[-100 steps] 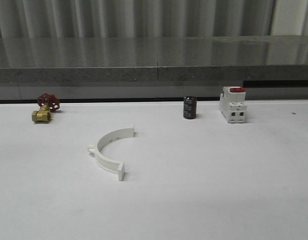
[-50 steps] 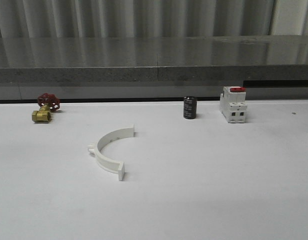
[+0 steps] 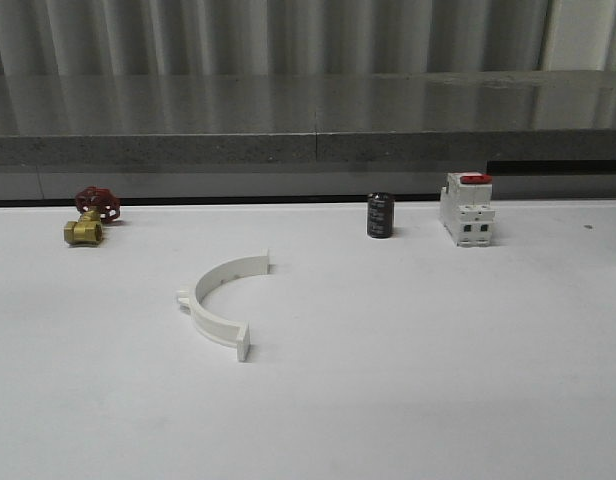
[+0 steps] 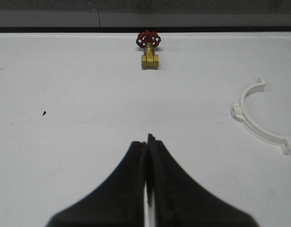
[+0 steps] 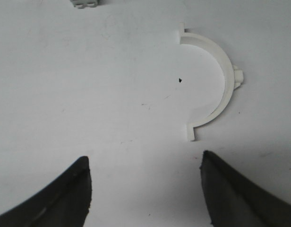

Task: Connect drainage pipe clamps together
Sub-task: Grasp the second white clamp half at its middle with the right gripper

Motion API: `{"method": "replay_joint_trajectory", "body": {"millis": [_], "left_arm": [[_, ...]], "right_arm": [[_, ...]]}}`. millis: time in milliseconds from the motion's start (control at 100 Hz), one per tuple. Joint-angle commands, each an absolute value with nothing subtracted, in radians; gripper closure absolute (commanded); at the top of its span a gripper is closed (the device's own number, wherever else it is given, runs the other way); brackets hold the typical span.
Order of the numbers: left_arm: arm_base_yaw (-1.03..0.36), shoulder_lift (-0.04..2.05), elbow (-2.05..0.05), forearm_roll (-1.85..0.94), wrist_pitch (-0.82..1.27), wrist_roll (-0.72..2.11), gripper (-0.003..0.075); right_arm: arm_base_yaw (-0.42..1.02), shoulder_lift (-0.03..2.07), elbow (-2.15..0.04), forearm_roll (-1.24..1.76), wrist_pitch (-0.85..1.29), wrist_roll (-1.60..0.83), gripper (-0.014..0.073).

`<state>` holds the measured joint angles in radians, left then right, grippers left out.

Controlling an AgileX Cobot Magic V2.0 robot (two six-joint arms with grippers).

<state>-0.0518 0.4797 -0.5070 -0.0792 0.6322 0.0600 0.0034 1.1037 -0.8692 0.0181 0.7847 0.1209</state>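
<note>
One white half-ring drainage pipe clamp (image 3: 220, 305) lies left of the table's middle, open side to the right, lug on its left. In the left wrist view this clamp (image 4: 259, 116) sits well off to one side of my left gripper (image 4: 148, 139), which is shut on nothing above bare table. A second white clamp half (image 5: 216, 85) lies flat in the right wrist view, just beyond my right gripper (image 5: 144, 163) and toward one finger's side. That gripper is open with only table between its fingers.
A brass valve with a red handwheel (image 3: 88, 215) stands at the back left. A small black cylinder (image 3: 379, 215) and a white breaker with a red switch (image 3: 466, 210) stand at the back right. A grey ledge (image 3: 308, 150) runs behind the white table (image 3: 408, 360).
</note>
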Motion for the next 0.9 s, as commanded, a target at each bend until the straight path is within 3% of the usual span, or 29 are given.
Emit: {"method": "replay_joint_trajectory", "body": {"millis": [0,420,890], "left_arm": [[-0.047,0.483,-0.531,-0.093,0.568,0.061,0.0741],[-0.047,0.483,-0.531,-0.093,0.568,0.061,0.0741],[-0.047,0.483,-0.531,-0.093,0.568,0.061,0.0741]], "right_arm": [[-0.052,1.164,-0.945,0.016,0.732,0.101,0.0092],[-0.315,1.501,-1.106,0.201,0.721,-0.170,0.0092],[-0.330,1.738,-1.109,0.201,0.578,-0.298,0.0092]]}}
